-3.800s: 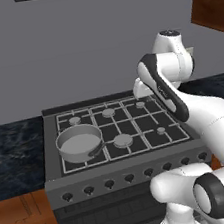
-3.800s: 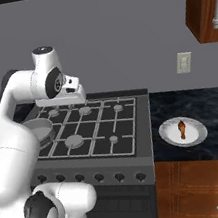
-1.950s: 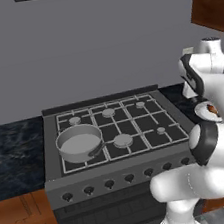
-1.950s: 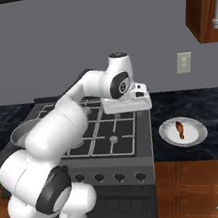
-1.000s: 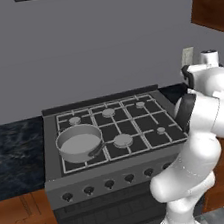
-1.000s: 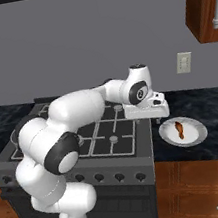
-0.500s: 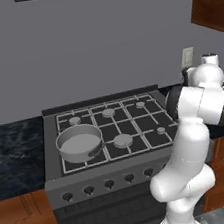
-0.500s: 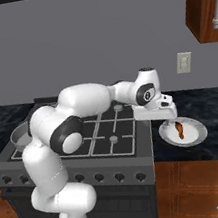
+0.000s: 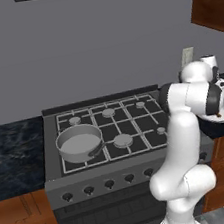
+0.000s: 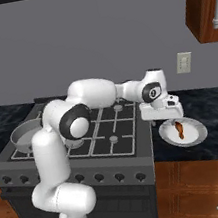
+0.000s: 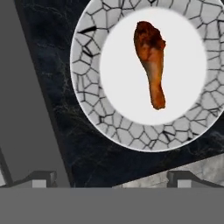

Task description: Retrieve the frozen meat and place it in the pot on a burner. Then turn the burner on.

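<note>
Jaws wide on gripper [image 11: 111, 178] above plate [image 11: 87, 65]; frozen meat [image 11: 151, 61] looks light, stiff, glossy-slick — pinch the thick end crosswise.

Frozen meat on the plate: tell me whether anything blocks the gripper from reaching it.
Nothing visible does. The open gripper looks straight at the frozen meat, which lies bare and alone on the white plate.

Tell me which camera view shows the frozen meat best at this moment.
The hand view: the frozen meat lies large and unobstructed on the white plate, its drumstick shape clear. The right base view shows it small on the plate. In the left base view the arm covers part of the plate.
</note>
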Robot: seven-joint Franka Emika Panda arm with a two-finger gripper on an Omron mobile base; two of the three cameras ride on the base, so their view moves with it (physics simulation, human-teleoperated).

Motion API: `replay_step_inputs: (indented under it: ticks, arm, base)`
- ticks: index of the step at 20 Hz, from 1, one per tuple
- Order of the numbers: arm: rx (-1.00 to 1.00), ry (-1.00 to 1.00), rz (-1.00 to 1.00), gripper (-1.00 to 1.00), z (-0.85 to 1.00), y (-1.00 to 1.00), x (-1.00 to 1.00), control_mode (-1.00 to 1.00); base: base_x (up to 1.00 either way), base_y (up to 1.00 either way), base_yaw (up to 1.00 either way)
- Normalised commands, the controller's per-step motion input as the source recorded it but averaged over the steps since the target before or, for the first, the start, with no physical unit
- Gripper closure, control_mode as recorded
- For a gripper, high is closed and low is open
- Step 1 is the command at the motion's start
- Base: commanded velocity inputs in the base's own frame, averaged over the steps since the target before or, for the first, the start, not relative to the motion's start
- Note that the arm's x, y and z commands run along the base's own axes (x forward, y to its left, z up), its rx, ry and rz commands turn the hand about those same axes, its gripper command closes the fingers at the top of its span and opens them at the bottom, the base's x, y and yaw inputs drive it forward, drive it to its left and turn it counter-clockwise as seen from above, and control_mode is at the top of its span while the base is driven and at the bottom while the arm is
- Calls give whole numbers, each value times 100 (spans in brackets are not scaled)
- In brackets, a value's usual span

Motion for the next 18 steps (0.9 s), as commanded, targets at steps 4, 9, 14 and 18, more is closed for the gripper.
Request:
replay_step_inputs:
  ticks: [4, 9, 14, 18]
  arm:
    - [0, 2, -3, -100, -19, -26, 26, -100]
    - [0, 3, -4, -100, -16, -27, 28, -100]
    - [0, 1, -1, -100, -21, -12, 22, -100]
    - [0, 0, 0, -100, -30, -8, 21, -100]
  base:
    - [0, 0, 0]
    - [0, 0, 0]
    - [0, 0, 0]
    - [0, 0, 0]
